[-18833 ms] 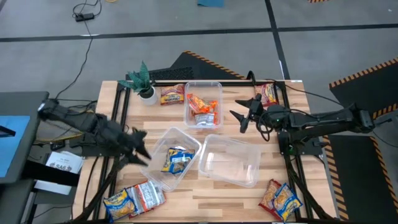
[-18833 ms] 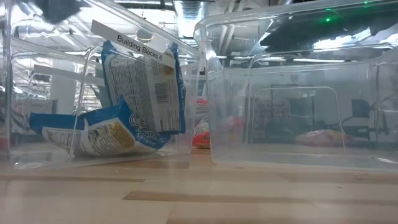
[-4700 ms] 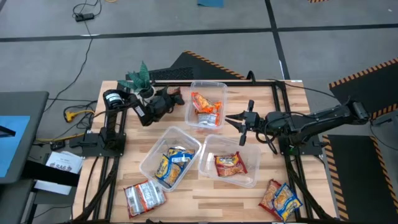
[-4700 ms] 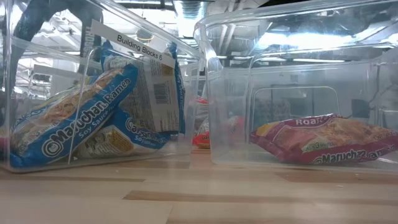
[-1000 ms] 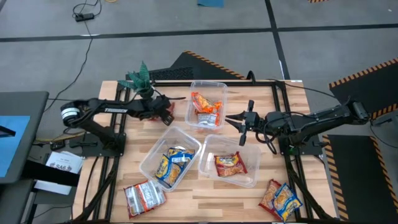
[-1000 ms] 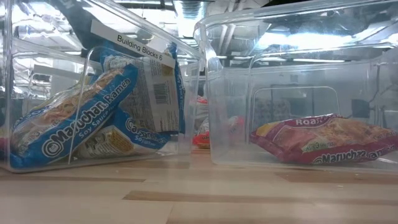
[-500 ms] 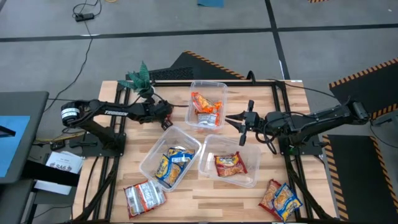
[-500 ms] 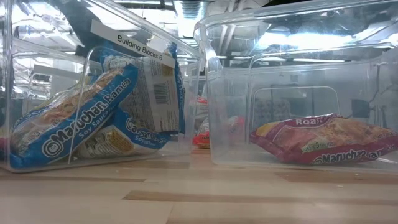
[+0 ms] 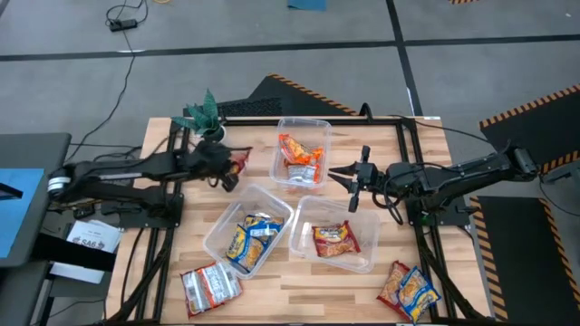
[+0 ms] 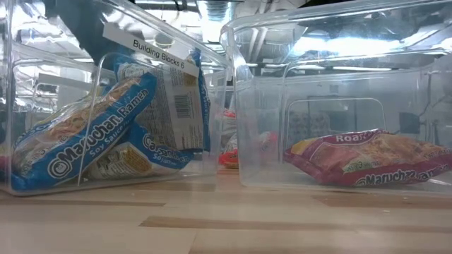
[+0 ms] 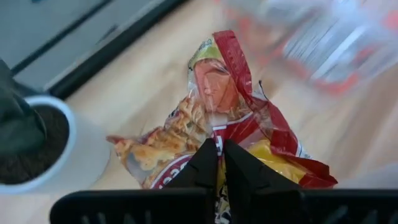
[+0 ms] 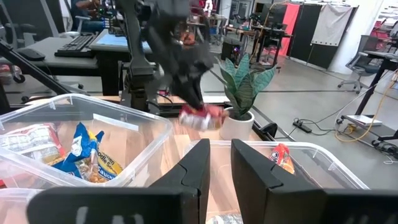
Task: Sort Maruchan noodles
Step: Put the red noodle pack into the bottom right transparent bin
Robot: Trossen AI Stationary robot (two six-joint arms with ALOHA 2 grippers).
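A red-and-yellow noodle packet point(image 11: 230, 118) is in my left gripper point(image 9: 229, 172), which is shut on it between the potted plant point(image 9: 207, 116) and the far tub point(image 9: 300, 150). That tub holds orange packets. The near left tub point(image 9: 246, 232) holds blue-and-yellow packets point(image 10: 85, 134). The near right tub point(image 9: 336, 234) holds a red packet point(image 10: 367, 159) lying flat on its floor. My right gripper point(image 9: 352, 187) stands open to the right of the far tub, with nothing between its fingers. My left gripper pinches one crumpled end of the red-and-yellow packet point(image 11: 214, 144) between its two fingers. The fingers slant down from the table's left side. The packet point(image 12: 199, 117) hangs off the fingertips, clear of the table as far as the right wrist view shows.
A silver-and-maroon packet point(image 9: 210, 285) lies loose at the near left edge, and a red one and a blue-and-yellow one point(image 9: 410, 290) at the near right corner. The plant's white pot point(image 11: 43, 149) stands close beside the held packet. Bare wood lies between the tubs and the near edge.
My left gripper has taken hold of the red-and-yellow packet and drawn back a little toward the table's left edge, the packet going with it. My right arm has moved a little.
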